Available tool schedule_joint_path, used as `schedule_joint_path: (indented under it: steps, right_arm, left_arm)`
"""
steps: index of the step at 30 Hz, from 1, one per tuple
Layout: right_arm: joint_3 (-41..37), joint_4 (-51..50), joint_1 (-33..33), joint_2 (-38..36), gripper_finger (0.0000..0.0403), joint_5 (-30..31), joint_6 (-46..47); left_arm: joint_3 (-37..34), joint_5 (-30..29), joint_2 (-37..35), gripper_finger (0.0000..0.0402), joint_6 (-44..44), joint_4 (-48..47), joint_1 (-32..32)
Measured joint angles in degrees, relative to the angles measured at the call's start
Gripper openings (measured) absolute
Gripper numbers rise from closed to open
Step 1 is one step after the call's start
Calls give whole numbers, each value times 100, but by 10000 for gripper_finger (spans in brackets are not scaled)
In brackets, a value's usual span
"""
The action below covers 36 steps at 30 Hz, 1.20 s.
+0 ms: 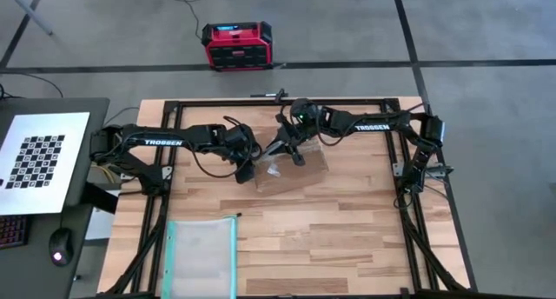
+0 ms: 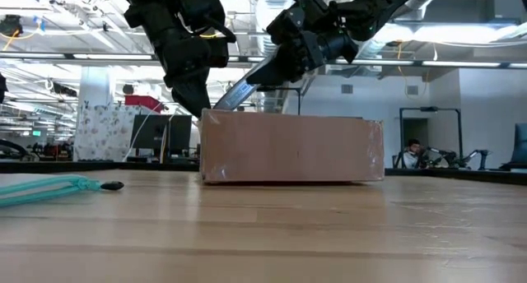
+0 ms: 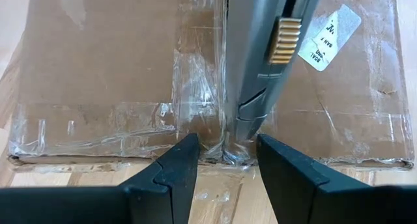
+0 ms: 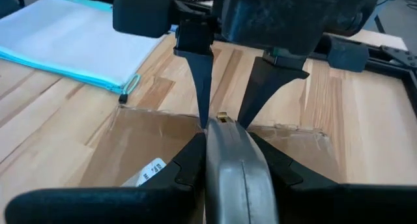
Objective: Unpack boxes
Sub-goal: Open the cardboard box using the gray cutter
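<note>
Right gripper [image 4: 225,155] clamps a grey box cutter [image 3: 260,61], tip at the taped seam's end on the box [image 1: 291,170] mid-table; left gripper [image 3: 225,162] spread astride; we should draw straight, shallow.

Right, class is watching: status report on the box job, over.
Right gripper shut on grey cutter, blade at taped seam. Left gripper open, at box edge, straddling the blade. Flaps shut. Nothing blocking.

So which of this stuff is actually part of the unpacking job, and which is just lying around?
In use:
cardboard box
grey box cutter, gripped by the right tool
left tool, open at the box's edge

Lying about:
clear teal-edged pouch
red and black case
</note>
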Motion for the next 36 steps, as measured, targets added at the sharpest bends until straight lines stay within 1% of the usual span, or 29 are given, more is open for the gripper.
schedule_joint_path:
  steps: [14,20,23,27,36]
  right_arm:
    - [0,-165,50,-4,73,181,-19]
    - [17,-88,83,245,73,212,40]
    - [13,-121,92,235,73,279,46]
    - [5,-269,47,79,73,454,42]
    - [11,-889,-166,-42,73,417,46]
  left_arm:
    - [-9,-9,2,143,-2,118,2]
    - [-13,-7,4,143,-2,129,0]
    - [-13,-7,4,143,2,129,2]
    - [-13,-7,4,143,23,125,2]
    - [-11,-26,7,143,105,44,2]
